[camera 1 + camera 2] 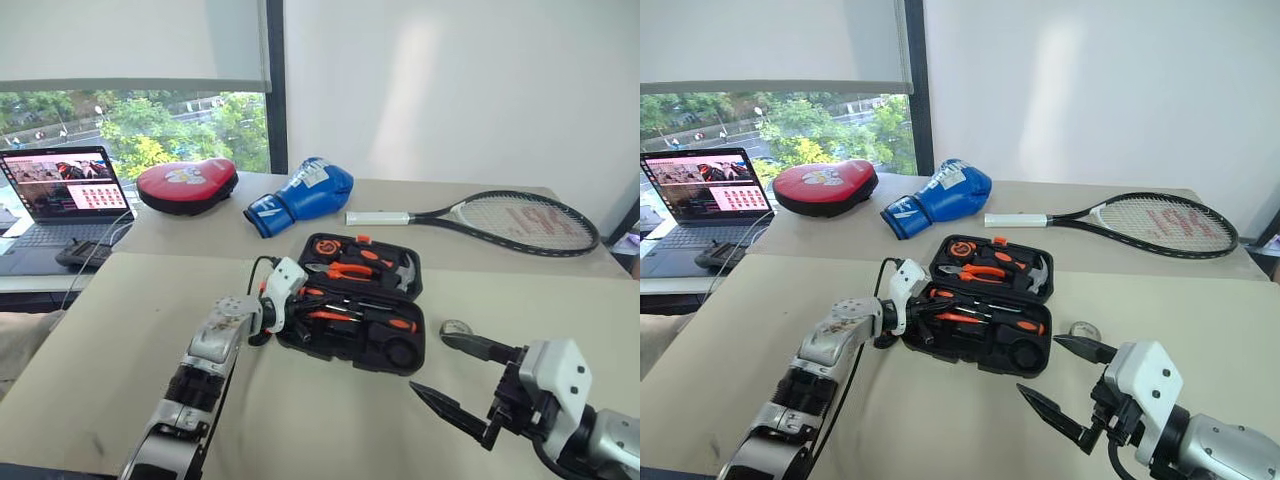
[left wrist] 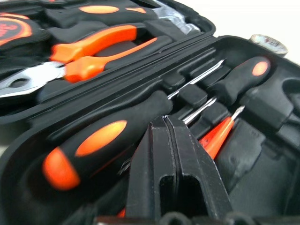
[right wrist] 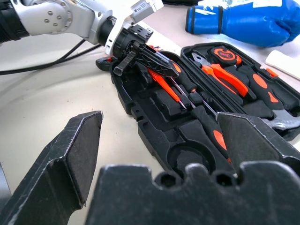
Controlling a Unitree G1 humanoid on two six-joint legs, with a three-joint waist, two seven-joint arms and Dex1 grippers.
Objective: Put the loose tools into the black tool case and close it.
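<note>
The black tool case (image 1: 300, 337) lies open on the table, its lid half holding orange-handled pliers (image 1: 350, 270) and a hammer (image 1: 405, 272). In the near half, two orange-and-black screwdrivers (image 2: 93, 145) (image 2: 243, 77) and a slim orange tester screwdriver (image 2: 218, 138) rest in their slots. My left gripper (image 1: 308, 304) reaches in from the case's left edge, just above those screwdrivers, shut with nothing between its fingers (image 2: 154, 173). A small grey tape roll (image 1: 456, 327) lies on the table just right of the case. My right gripper (image 1: 430, 362) hovers open near that roll, holding nothing.
Behind the case lie a tennis racket (image 1: 500, 218), a blue boxing glove (image 1: 305, 195) and a red punch pad (image 1: 187, 185). An open laptop (image 1: 65, 190) sits at the far left on a lower desk. A cable (image 1: 255, 270) loops from my left wrist.
</note>
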